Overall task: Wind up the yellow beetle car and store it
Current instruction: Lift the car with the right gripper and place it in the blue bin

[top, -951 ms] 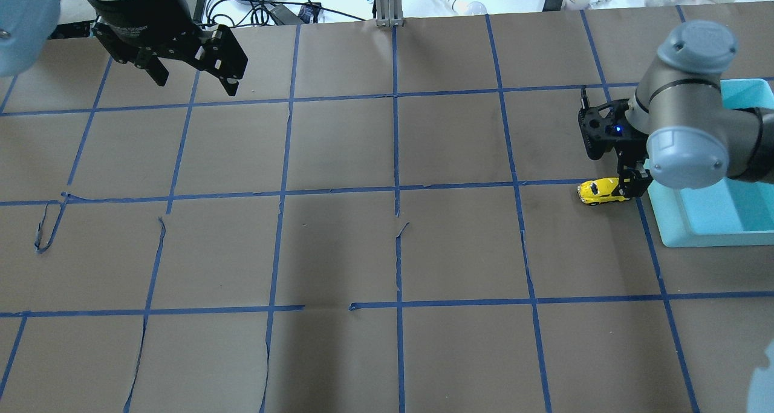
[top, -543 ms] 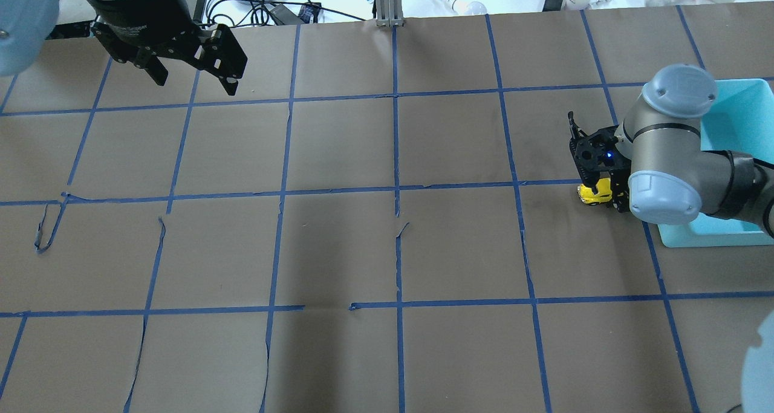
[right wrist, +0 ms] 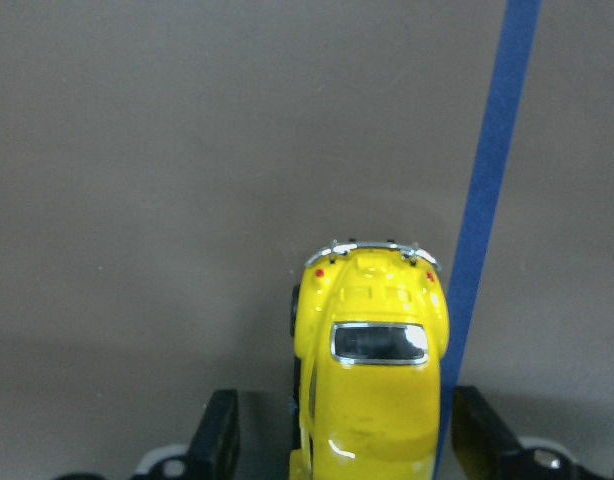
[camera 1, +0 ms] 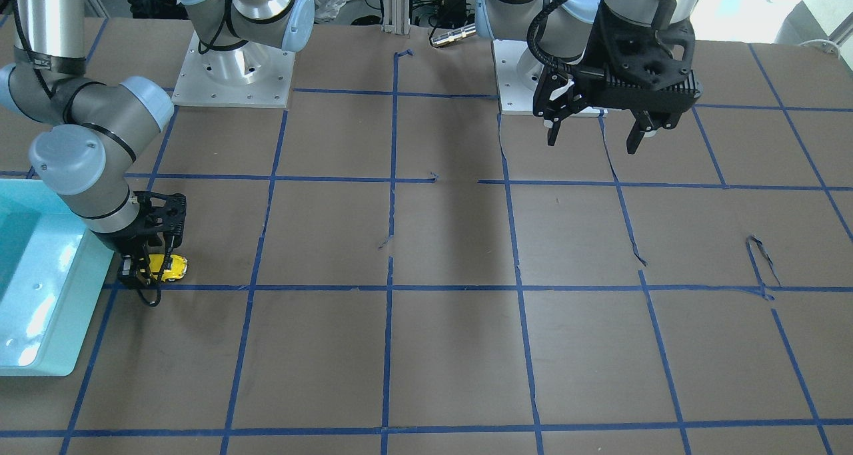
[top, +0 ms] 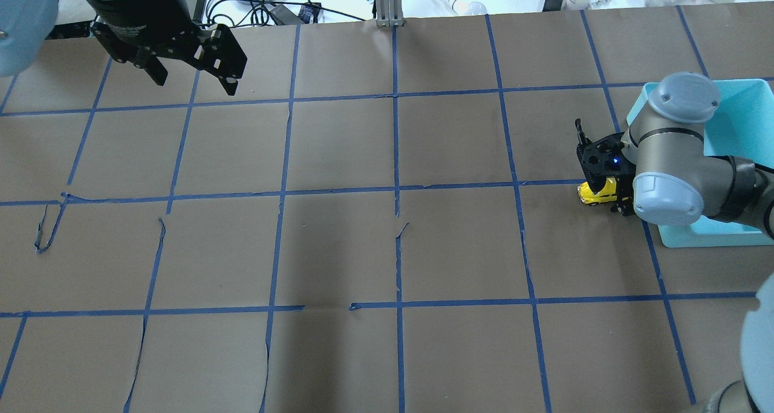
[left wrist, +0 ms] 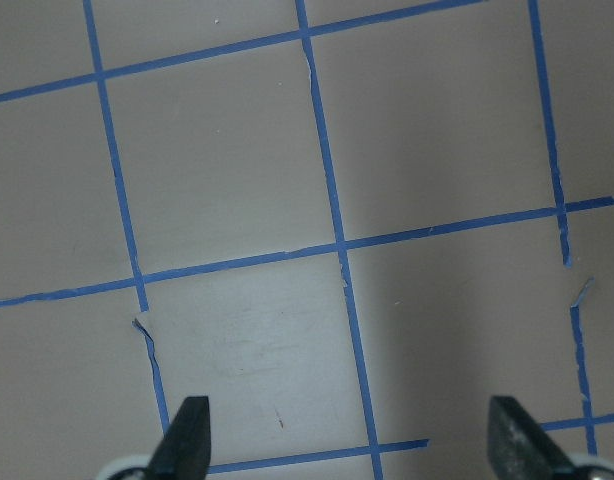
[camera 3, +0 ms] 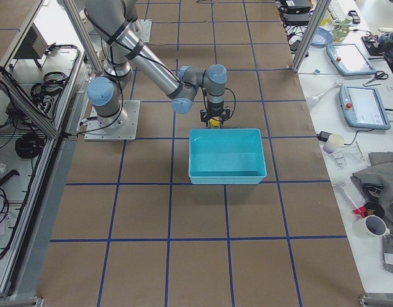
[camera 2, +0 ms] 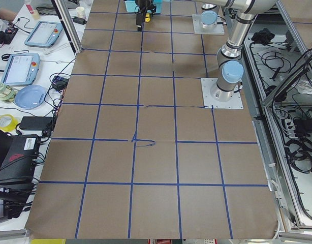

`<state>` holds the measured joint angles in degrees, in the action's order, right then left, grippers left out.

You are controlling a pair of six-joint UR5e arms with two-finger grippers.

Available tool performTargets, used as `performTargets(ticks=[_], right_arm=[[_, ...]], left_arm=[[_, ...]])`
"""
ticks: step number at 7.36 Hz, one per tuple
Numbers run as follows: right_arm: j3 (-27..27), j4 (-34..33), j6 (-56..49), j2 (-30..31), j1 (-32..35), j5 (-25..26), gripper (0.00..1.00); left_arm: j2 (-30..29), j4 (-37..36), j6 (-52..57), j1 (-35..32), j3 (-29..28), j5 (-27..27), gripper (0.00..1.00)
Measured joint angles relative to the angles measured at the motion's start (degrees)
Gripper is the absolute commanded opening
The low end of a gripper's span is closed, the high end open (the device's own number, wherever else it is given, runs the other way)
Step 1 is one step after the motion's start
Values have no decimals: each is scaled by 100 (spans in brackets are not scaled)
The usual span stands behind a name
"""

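Note:
The yellow beetle car stands on the brown table just left of the teal bin. It also shows in the front view and from above in the right wrist view. My right gripper is low over the car with a finger on each side. The left finger stands apart from the car and the right finger is close to its side, so the jaws are open around it. My left gripper is open and empty, high over the far left of the table.
The teal bin holds nothing that I can see and lies right beside the right arm's gripper. Blue tape lines grid the brown table. Cables and bottles lie beyond the far edge.
The right arm has come down lower over the car, and its fingers now straddle it. The car has stayed about in place. The left arm has not moved.

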<state>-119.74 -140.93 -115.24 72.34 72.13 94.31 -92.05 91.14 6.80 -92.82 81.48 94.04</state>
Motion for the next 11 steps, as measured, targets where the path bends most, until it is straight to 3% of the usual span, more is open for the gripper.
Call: performTargets(ticks=[1, 4, 8, 11], right_arm=[[5, 14, -2, 1, -15, -22, 0], [197, 200, 52, 137, -6, -50, 0], [1729, 2364, 118, 508, -24, -168, 0], [2160, 2720, -65, 438, -921, -150, 0]], left_arm=[[-1, 0, -2, 0, 0, 0, 96], [0, 0, 5, 2, 0, 0, 96], [0, 0, 6, 4, -3, 0, 96], [2, 0, 6, -2, -4, 0, 96]])
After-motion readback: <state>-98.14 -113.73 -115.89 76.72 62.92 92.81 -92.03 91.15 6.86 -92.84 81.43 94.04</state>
